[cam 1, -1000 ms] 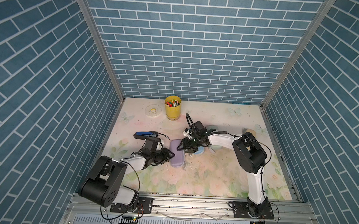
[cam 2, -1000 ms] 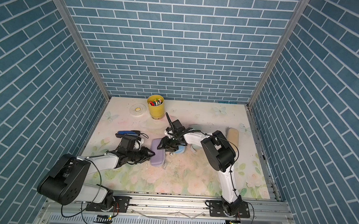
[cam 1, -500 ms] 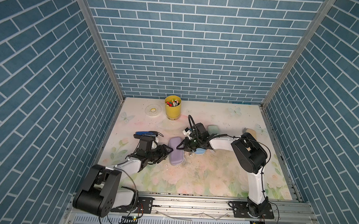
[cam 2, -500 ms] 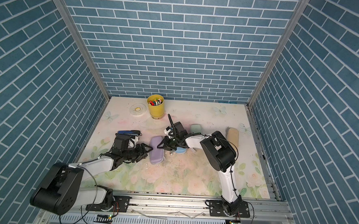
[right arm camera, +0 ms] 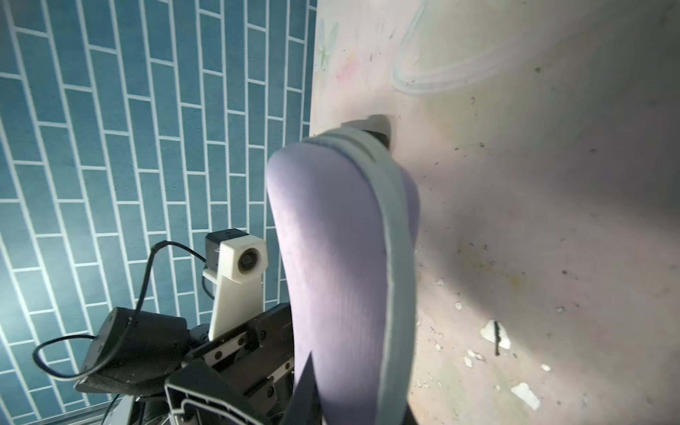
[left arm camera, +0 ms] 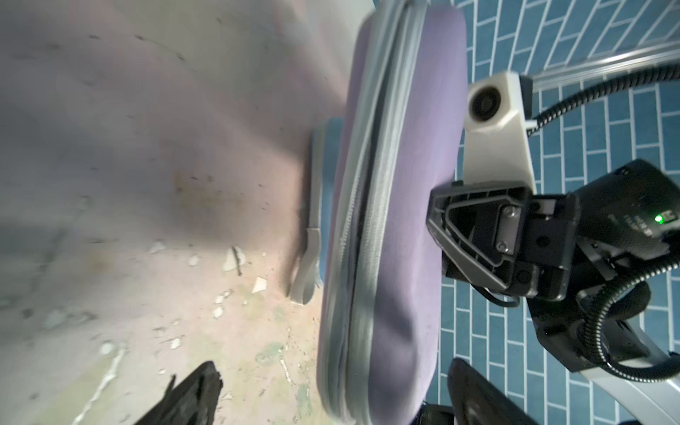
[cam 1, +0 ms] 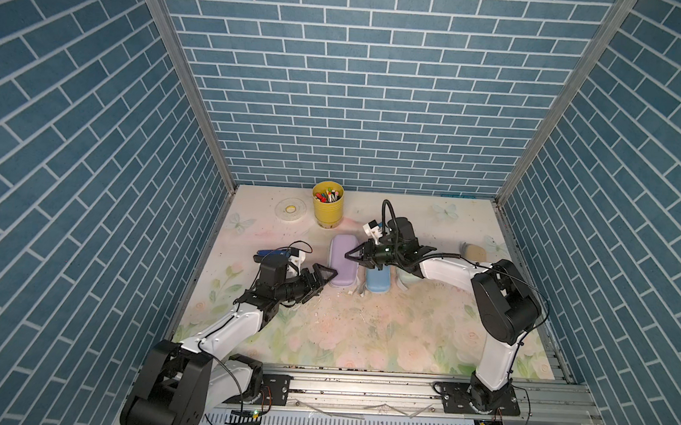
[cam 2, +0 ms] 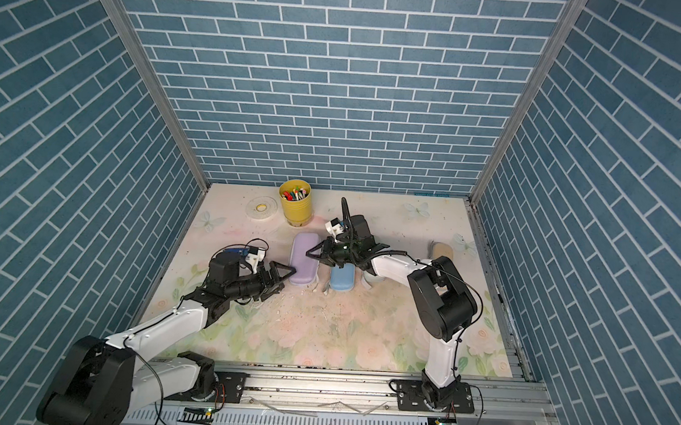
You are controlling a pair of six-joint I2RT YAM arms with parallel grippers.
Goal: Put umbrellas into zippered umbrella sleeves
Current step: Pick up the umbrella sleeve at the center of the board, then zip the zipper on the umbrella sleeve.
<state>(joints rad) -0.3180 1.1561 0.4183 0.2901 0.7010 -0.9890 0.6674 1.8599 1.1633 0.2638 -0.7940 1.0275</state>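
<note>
While a folded blue and black umbrella lies loose on the floral tabletop (cam 1: 364, 334), the closed shells suggest that other umbrellas are already inside their sleeves. Nearest the rig, the left pincer (cam 1: 323, 280) stands with its jaws spread wide on either side of the near end of the lilac sleeve (cam 1: 341, 273), clamping nothing; it is probably about to close on the raised case. The lilac sleeve is held up off the table, its long axis running away from the rig, and its grey zip band (left arm camera: 371, 220) looks open along the visible side. Just beside it and parallel lies the light blue sleeve (cam 1: 378, 281), then the mint sleeve (cam 1: 404, 281), partly under the right arm. Over the lilac sleeve's middle the right pincer (cam 1: 350, 256) rests against the upper shell, seemingly to hold it up; its jaws are nearly closed and most likely pinch the shell. Farther off, the cream-tan sleeve (cam 1: 473, 251) sits apart near the side wall, and a yellow cup (cam 1: 327, 209) of pens stands at the back.
</note>
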